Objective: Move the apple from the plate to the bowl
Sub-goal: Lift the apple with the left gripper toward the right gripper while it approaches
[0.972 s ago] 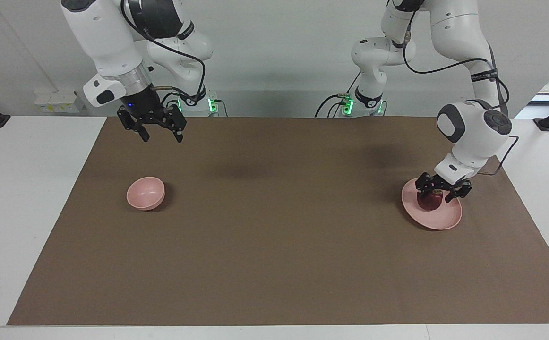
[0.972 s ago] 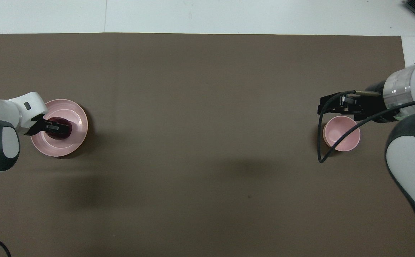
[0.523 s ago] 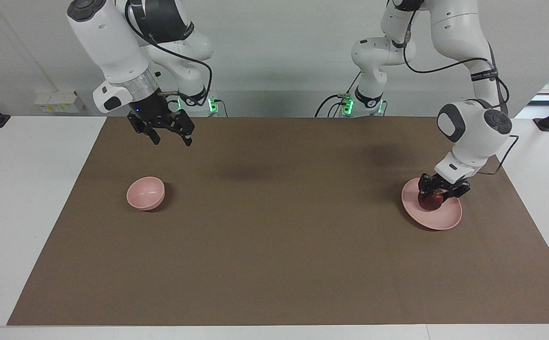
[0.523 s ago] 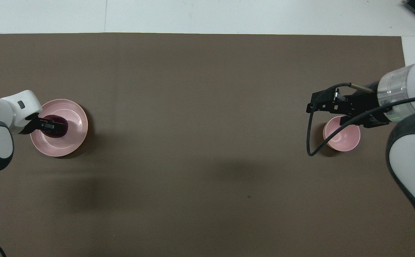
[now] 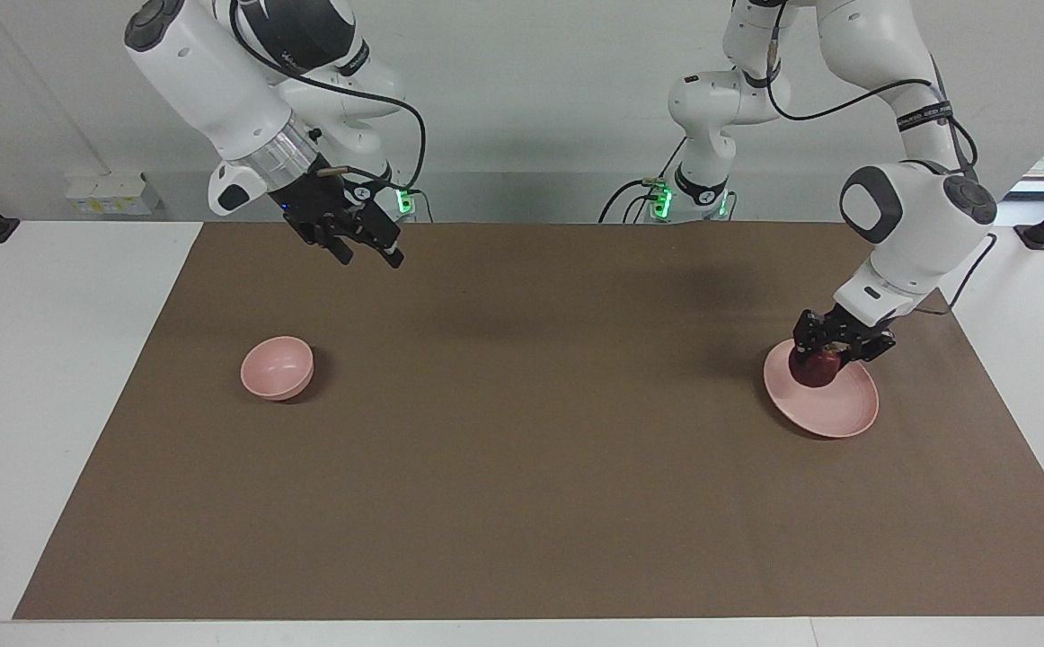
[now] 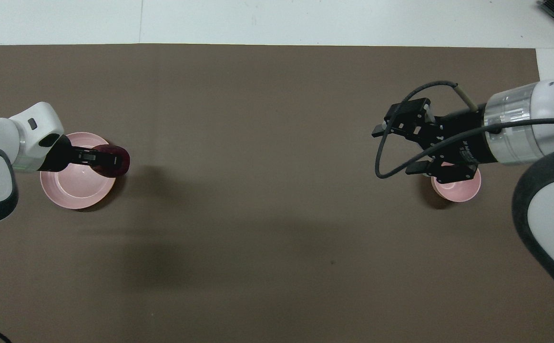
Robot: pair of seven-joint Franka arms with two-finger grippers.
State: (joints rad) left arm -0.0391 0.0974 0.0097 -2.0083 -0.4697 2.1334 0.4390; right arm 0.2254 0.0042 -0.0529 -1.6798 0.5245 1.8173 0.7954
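The dark red apple point(image 5: 811, 370) is held in my left gripper point(image 5: 830, 352), shut on it and raised a little over the rim of the pale pink plate point(image 5: 838, 410). In the overhead view the apple point(image 6: 114, 161) hangs in the left gripper point(image 6: 101, 158) over the edge of the plate point(image 6: 74, 186) that faces the middle of the table. The small pink bowl point(image 5: 278, 368) stands empty at the right arm's end. My right gripper point(image 5: 371, 261) is open, up in the air. From above the right gripper point(image 6: 394, 148) partly covers the bowl point(image 6: 459, 188).
A brown mat point(image 5: 522, 449) covers the table between bowl and plate. White table margins point(image 5: 55, 359) run along both ends. A black cable point(image 6: 386, 162) loops from the right wrist.
My left gripper has lifted the apple off the plate and carried it toward the table's middle. My right gripper has swung toward the middle, away from over the bowl.
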